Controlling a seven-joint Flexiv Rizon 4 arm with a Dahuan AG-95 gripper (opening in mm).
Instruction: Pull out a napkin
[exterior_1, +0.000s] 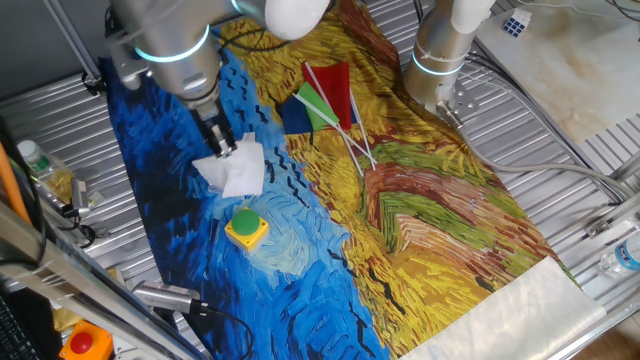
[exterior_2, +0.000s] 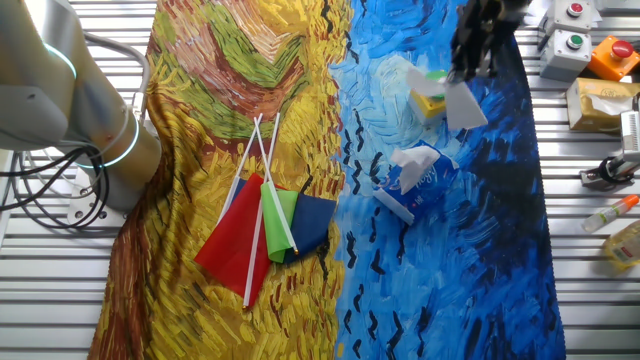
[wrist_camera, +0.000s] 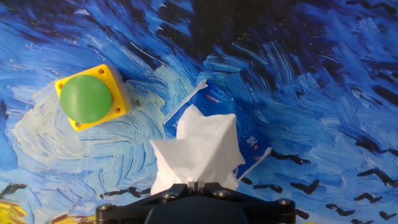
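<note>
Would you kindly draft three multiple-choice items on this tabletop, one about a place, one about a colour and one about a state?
1. Where does the yellow box with green button sit?
A. on the blue part of the painted cloth
B. on the yellow part
C. on the bare metal table
2. What colour is the tissue pack?
A. red
B. blue
C. black
3. What is the state of the pincer?
A. open above the flags
B. shut on nothing
C. shut on the napkin

Key: 1 A, blue swirls of the cloth surround the box. 2 B, blue wrapper shows beside the white sheet. 3 C, the hand view shows the sheet pinched at the fingertips, raised from the pack.
</note>
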